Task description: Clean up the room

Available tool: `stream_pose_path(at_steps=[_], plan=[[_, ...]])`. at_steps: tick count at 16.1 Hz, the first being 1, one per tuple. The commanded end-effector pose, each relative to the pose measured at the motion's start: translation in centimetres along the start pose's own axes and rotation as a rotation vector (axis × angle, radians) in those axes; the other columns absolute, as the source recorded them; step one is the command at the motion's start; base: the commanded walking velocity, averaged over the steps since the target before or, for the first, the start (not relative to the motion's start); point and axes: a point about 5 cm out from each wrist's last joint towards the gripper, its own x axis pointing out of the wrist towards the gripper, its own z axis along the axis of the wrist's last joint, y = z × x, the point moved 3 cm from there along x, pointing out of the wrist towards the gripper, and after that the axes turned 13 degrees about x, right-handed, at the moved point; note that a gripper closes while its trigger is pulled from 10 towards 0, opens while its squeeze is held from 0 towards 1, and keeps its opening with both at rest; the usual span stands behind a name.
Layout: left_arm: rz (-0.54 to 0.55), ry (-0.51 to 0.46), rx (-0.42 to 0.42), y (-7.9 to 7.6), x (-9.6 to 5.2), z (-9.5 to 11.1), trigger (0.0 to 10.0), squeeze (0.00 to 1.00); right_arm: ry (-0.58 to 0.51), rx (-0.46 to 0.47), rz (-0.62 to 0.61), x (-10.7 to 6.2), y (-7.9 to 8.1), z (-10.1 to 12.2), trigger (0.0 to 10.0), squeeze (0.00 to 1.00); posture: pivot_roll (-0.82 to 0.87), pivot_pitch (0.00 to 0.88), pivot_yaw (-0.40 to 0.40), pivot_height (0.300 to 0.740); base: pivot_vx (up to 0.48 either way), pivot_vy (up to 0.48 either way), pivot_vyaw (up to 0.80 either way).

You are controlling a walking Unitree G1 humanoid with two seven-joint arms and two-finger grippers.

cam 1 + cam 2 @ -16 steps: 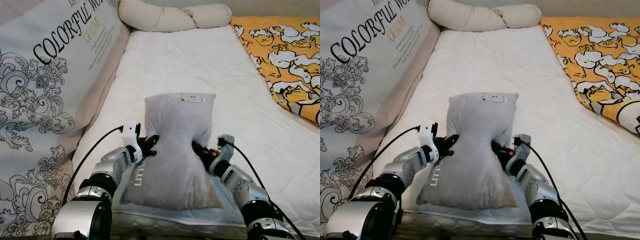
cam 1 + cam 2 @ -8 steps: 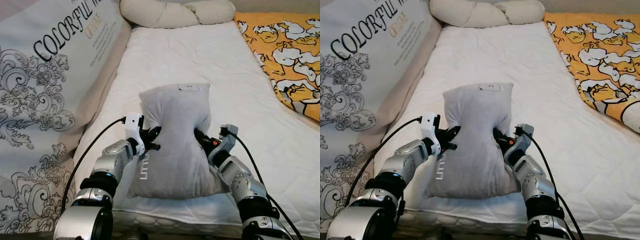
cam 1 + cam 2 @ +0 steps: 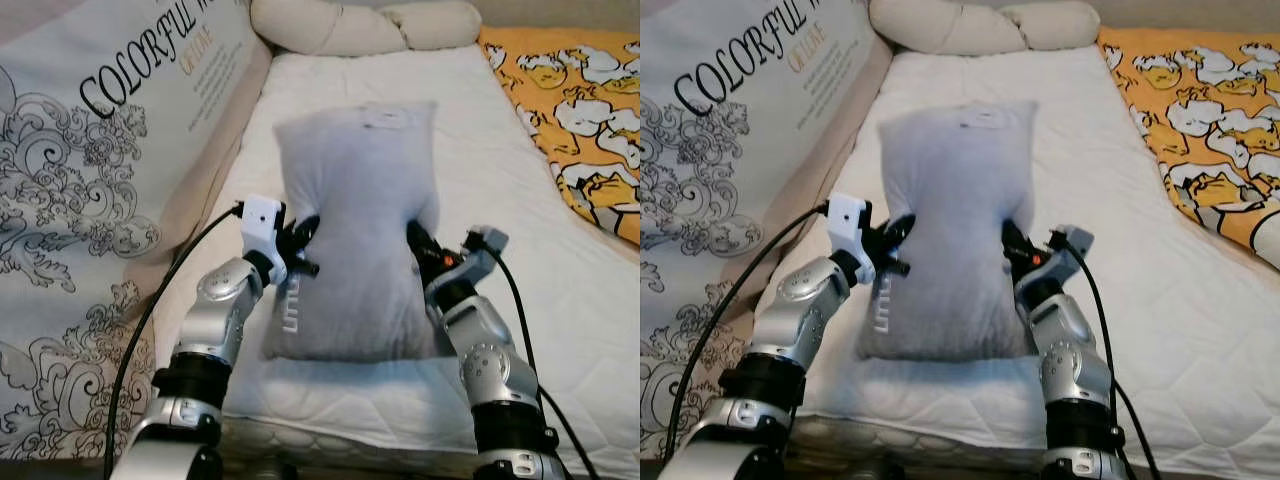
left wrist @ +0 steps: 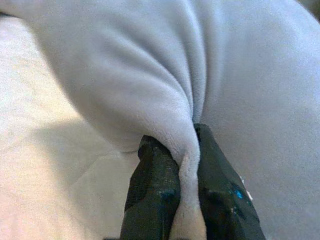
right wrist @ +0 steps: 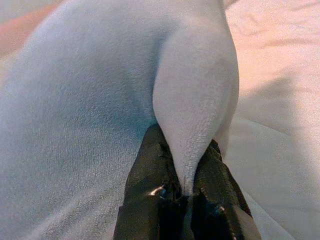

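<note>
While both grippers pinch it (either edge), grey pillow (image 3: 355,230) overhangs mattress (image 3: 500,180).

The right gripper (image 5: 184,187) is pinching a raised fold of the grey plush pillow (image 5: 85,115), its two black fingers (image 5: 147,185) pressing against either side of the fold. The soft fabric is bulging up beyond the fingers, and pale bedding (image 5: 280,120) is lying beside the pillow

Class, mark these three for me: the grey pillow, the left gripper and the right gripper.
grey pillow (image 3: 355,215), left eye view, middle of its front face.
left gripper (image 4: 186,150), left wrist view, between its fingertips, pinching fabric.
right gripper (image 5: 186,150), right wrist view, between its fingertips.
</note>
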Motion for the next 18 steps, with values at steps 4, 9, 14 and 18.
stream_pose_path(at_steps=[4, 9, 14, 18], plan=[[0.011, -0.033, 0.070, -0.1, -0.1, 1.6, 10.0, 0.00, -0.021, -0.074, -0.041, -0.1, 0.8, 0.8, 10.0, 0.00, 0.00, 0.000, 0.070, 0.740, 0.000, 0.000, 0.00], [0.034, -0.001, 0.097, 0.2, -0.2, 1.6, 10.0, 0.00, -0.072, -0.054, -0.108, -0.3, 0.2, 1.2, 10.0, 0.00, 0.00, 0.000, 0.075, 0.740, 0.000, 0.057, -0.11], [0.031, 0.001, 0.114, -0.1, -0.1, 1.9, 10.0, 0.00, -0.083, -0.068, -0.097, -0.3, 0.7, 1.3, 10.0, 0.00, 0.01, 0.000, 0.070, 0.740, 0.000, 0.385, -0.41], [0.036, 0.005, 0.122, 0.1, -0.1, 1.9, 10.0, 0.00, -0.043, -0.078, -0.091, -0.1, 0.8, 0.8, 10.0, 0.00, 0.02, 0.000, 0.063, 0.740, 0.000, 0.398, 0.00]])
